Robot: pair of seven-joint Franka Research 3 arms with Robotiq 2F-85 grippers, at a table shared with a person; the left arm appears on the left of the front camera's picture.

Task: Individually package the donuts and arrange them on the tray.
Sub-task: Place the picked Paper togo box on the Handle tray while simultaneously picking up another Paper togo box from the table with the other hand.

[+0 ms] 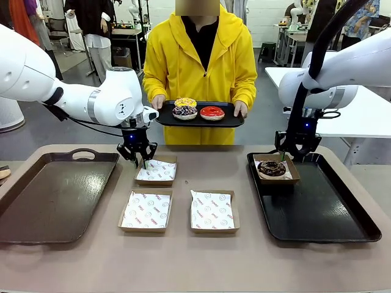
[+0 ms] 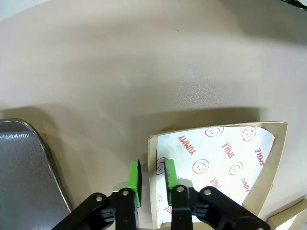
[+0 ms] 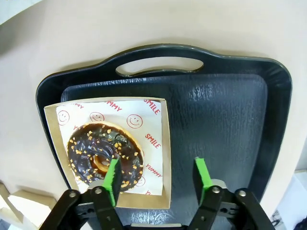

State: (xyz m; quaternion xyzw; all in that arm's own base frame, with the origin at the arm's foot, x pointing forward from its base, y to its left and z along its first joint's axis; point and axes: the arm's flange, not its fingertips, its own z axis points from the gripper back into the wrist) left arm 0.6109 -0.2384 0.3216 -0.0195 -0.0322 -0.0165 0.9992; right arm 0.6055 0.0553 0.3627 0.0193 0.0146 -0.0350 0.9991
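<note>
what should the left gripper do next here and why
Probably close the left gripper fully on the rim of the empty box, then lift it. Its pads already straddle that rim with only a narrow gap, the box holds just its paper liner, and three donuts wait unpackaged on the person's tray.

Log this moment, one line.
left claw: closing, straddling box rim | right claw: open above boxed chocolate donut on tray | person: holding three donuts

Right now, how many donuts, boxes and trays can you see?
Donuts: 4
Paper-lined boxes: 4
Trays: 3
Total: 11
</note>
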